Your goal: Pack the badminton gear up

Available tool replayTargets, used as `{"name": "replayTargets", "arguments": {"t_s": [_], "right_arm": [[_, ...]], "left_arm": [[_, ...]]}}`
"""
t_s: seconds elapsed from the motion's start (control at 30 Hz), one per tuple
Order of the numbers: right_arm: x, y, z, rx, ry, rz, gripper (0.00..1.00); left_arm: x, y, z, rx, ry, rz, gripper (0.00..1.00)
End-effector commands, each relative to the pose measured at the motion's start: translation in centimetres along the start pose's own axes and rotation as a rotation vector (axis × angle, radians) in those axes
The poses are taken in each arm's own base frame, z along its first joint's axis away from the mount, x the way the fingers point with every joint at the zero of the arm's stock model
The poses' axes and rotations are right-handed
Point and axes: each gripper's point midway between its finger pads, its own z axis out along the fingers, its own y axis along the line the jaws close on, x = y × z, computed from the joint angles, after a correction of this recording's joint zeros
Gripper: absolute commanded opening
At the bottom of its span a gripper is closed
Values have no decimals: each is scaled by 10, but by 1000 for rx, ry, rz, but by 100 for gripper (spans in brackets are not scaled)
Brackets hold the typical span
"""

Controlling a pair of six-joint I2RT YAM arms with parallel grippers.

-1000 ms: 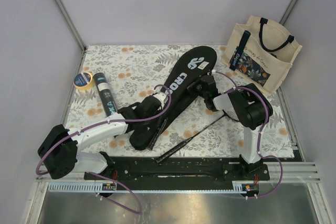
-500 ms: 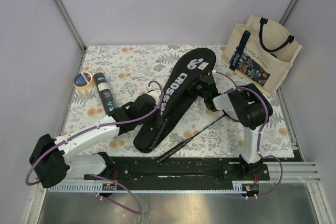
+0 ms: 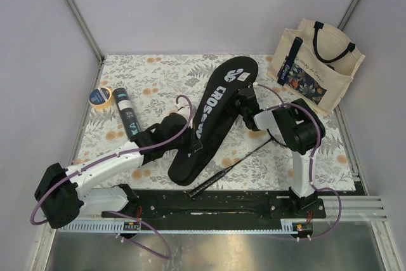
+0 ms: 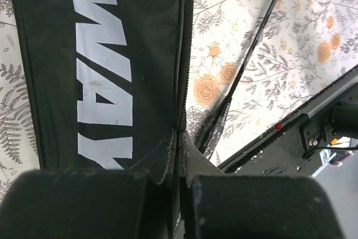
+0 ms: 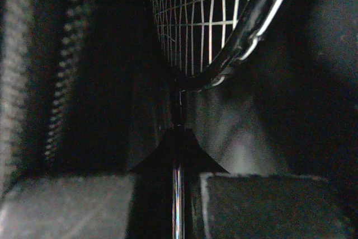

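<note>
bag swung rightward on floral cloth between lavender walls.

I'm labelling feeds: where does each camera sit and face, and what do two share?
Top external: above and behind the bases, facing down at the table; both arms show.
Left wrist: above the left gripper, shut on the racket bag's edge.
Right wrist: looking into the bag, past the right gripper shut on a racket's throat.
Shared: top and left wrist show the loose racket.

1. One cream tote bag with dark handles stands upright at the far right corner of the tabletop.
2. One yellow-rimmed tape roll lies flat near the left edge.
3. The tabletop has a floral pattern.
</note>
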Motion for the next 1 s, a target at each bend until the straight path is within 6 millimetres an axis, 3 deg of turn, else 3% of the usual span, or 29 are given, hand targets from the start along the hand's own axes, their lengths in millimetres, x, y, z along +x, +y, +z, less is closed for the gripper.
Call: {"name": "replayTargets", "arguments": {"t_s": [0.0, 0.13, 0.3, 0.7, 0.97], "right_arm": [[-18, 38, 1, -57, -59, -34, 10], [-8, 28, -15, -7, -10, -44, 37], [7, 6, -40, 107, 71, -63, 53], [24, -24, -122, 336, 185, -91, 70], [25, -40, -177, 444, 149, -10, 70]], "left_arm": [[-8, 8, 8, -71, 4, 3, 0], [-17, 23, 16, -147, -10, 12, 0], [-22, 38, 26, -197, -22, -3, 0], [-24, 59, 43, -235, -13, -24, 0], [-12, 70, 46, -245, -6, -32, 0]]}}
